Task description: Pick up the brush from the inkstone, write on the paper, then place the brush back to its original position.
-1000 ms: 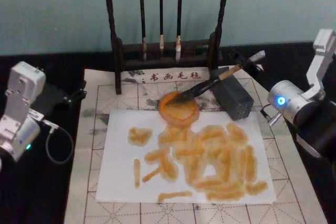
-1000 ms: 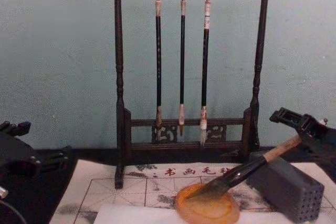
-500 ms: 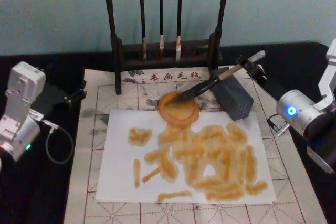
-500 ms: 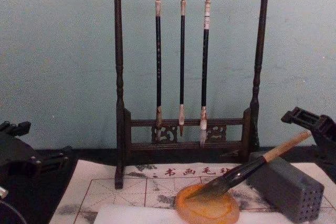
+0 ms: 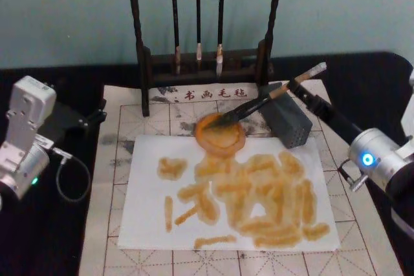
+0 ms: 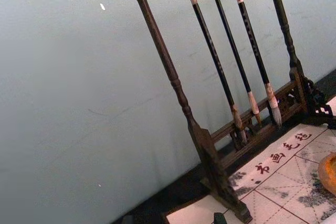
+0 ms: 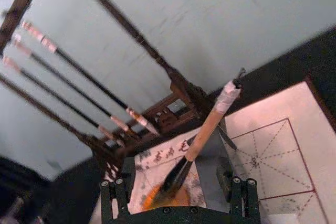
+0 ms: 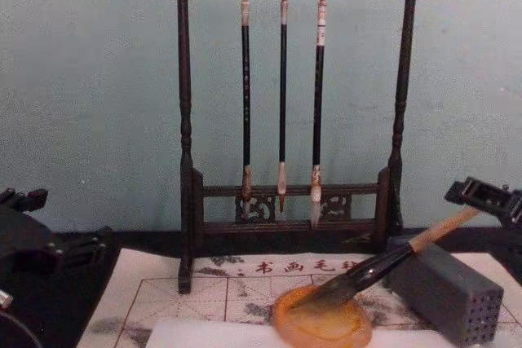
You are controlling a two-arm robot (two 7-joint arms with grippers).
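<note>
Moved since before: right gripper point(image 5: 304, 92) has drawn back from the brush point(image 5: 265, 100) toward the robot's right; a second ago it was at the handle's end, and the brush has kept its place.

Head view: brush lies slanted, bristles in the inkstone point(image 5: 220, 133), handle propped over the grey block point(image 5: 286, 122), whitish cap pointing up and right. Inkstone sits at the far edge of the paper point(image 5: 145, 218), which carries many amber strokes and rests on the gridded mat point(image 5: 110, 185). Right gripper is just beside the handle's end, fingers spread, holding nothing. Left arm is parked at the table's left, its gripper point(image 5: 94, 117) off the mat; its fingers stand open.

Left wrist view: brush rack point(image 6: 173, 77) with three thin hanging brushes point(image 6: 231, 51), a corner of the mat below.

Right wrist view: fingertips point(image 7: 114, 188) apart, brush well ahead between them, untouched.

Chest view: brush leans from inkstone point(image 8: 322, 325) across the block; right gripper point(image 8: 489, 197) sits at the right edge, apart from the cap.
</note>
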